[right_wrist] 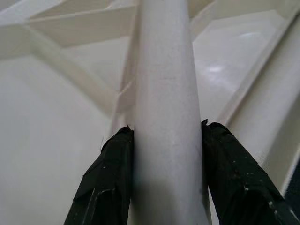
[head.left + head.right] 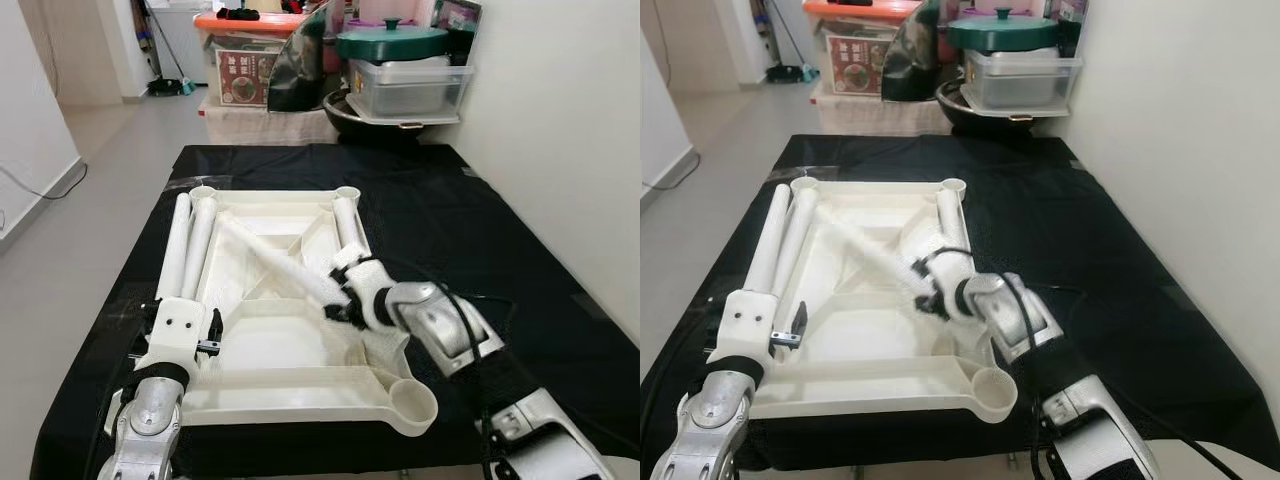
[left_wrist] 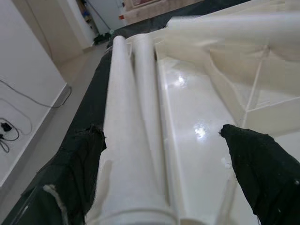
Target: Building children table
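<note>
Right pincer (image 1: 166, 136) pinched a white plastic tube leg (image 2: 285, 265) above the upturned white plastic tabletop (image 2: 300, 385); left pincer (image 3: 168, 164) stood spread beside two legs (image 2: 185, 245). Next, we judged, socket it.

- A black cloth (image 2: 470, 240) covers the tabletop.
- Pale grey floor (image 2: 90, 210) runs along the tabletop's left edge toward a hallway.
- A plain white wall (image 2: 560, 130) stands close along the right edge.
- Beyond the far edge sit an orange-lidded storage bin (image 2: 245, 50), a clear plastic box (image 2: 408, 88) under a green lid (image 2: 392, 40), and a dark wok (image 2: 365, 120).
- A cable (image 2: 45, 190) trails along the left wall's skirting.
</note>
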Available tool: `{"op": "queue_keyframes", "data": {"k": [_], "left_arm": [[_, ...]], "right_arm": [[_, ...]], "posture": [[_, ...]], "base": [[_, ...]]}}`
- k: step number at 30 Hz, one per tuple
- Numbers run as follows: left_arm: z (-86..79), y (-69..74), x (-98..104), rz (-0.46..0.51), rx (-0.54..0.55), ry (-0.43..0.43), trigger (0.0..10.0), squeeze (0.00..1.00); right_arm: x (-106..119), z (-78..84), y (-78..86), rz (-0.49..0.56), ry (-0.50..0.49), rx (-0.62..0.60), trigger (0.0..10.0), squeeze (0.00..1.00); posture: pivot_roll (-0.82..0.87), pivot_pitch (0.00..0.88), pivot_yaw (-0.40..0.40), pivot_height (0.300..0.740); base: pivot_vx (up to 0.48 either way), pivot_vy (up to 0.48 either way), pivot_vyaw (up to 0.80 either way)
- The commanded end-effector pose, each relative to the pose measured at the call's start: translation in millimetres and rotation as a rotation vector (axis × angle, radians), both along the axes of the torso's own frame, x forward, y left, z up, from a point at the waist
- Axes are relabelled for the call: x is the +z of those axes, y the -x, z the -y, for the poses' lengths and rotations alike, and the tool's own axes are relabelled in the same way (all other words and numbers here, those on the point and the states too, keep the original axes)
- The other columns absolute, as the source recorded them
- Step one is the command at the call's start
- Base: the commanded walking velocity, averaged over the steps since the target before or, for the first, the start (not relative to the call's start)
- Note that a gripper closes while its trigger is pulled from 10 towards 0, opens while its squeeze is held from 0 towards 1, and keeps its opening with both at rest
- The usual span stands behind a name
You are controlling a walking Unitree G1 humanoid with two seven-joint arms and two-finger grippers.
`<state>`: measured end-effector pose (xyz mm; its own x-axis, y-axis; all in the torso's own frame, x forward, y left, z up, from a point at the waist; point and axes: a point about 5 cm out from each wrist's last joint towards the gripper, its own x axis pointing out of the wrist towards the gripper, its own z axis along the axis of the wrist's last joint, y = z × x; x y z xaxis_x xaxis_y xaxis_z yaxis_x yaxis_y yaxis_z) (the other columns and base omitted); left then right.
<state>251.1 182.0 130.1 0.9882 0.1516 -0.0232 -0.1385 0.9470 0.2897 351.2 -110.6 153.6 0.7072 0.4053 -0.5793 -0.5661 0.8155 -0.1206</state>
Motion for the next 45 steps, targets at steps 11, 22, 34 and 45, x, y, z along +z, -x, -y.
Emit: {"op": "queue_keyframes", "data": {"k": [11, 22, 34, 45], "left_arm": [[-0.4, 0.2, 4.1, 0.026, -0.013, 0.015, 10.0, 0.0], [4.7, 0.4, 25.9, 0.163, -0.072, 0.069, 10.0, 0.0], [-19.0, 1.5, 40.7, 0.255, 0.059, 0.0, 10.0, 0.0], [-43.0, -3.3, 48.3, 0.293, 0.092, -0.033, 10.0, 0.0]], "right_arm": [[20.9, 13.3, -14.1, 0.101, -0.27, -0.227, 0.0, 0.0], [50.2, -10.4, -10.9, 0.258, -0.499, -0.151, 0.0, 0.0], [46.4, -18.5, -6.6, 0.26, -0.575, -0.178, 0.0, 0.0], [47.5, -19.9, -6.0, 0.288, -0.641, -0.217, 0.0, 0.0]], "posture": [[0.02, 0.0, -0.051, 0.74], [0.04, 0.0, -0.046, 0.74], [0.06, 0.0, -0.047, 0.74], [0.08, 0.0, -0.058, 0.74]], "base": [[0.0, 0.0, 0.0], [0.0, 0.0, 0.0], [0.0, 0.0, 0.0], [0.0, 0.0, 0.0]]}}
